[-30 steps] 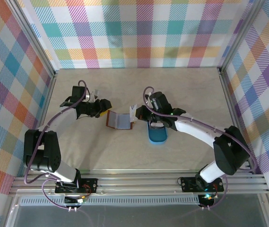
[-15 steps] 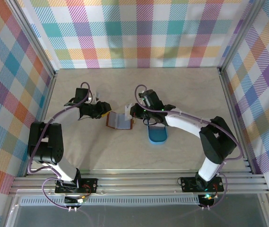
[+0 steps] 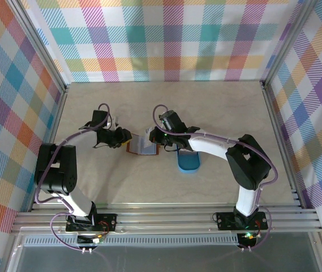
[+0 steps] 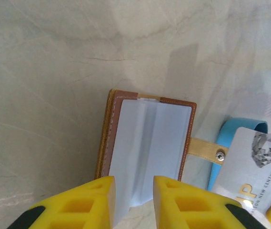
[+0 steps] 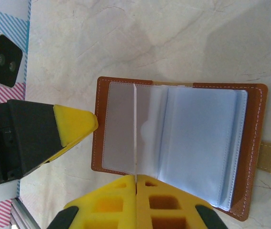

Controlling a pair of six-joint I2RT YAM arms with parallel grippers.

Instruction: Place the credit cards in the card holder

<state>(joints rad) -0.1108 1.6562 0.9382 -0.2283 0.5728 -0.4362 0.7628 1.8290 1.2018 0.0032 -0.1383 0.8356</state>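
Note:
The card holder [image 3: 142, 148] lies open on the table, brown leather with clear plastic sleeves [image 5: 197, 143] and a tan snap tab [image 4: 206, 150]. My right gripper [image 5: 136, 179] is shut on a pale credit card [image 5: 135, 129], seen edge-on and standing upright over the holder's left-hand sleeves. In the left wrist view that card [image 4: 249, 167] shows grey print. My left gripper [image 4: 133, 191] sits at the holder's left end, jaws a narrow gap apart, with nothing between them. Its yellow fingertip [image 5: 75, 126] almost touches the leather edge.
A blue oval tray [image 3: 188, 162] lies just right of the holder, under my right arm. Checked walls and metal frame rails [image 3: 166, 218] ring the pale table [image 3: 206, 107], with free room at the back and front.
My right gripper has carried the card left from above the holder's right end to further over the open holder. My left gripper has moved in to the holder's left end and its jaws have narrowed.

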